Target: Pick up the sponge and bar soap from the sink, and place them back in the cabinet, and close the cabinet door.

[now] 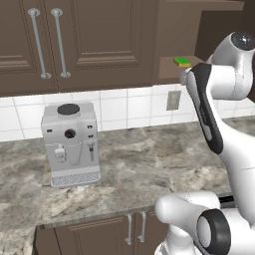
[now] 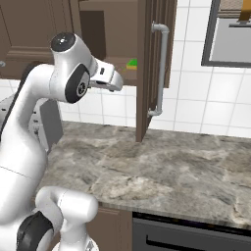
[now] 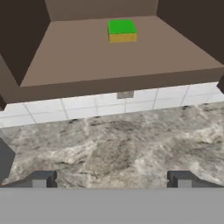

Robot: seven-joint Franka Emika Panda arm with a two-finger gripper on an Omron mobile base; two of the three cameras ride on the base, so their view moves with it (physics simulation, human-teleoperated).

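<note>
The sponge (image 3: 121,30) lies flat on the brown shelf (image 3: 87,57) inside the cabinet (image 1: 199,30) — green side up. The cabinet door (image 2: 149,63) stands open. The gripper (image 3: 111,179) is spread wide and holds nothing, out above the grey bench (image 3: 131,148).

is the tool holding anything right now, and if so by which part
Nothing is held. The tool is open with bare counter between its tips, and the sponge lies apart on the cabinet shelf.
</note>
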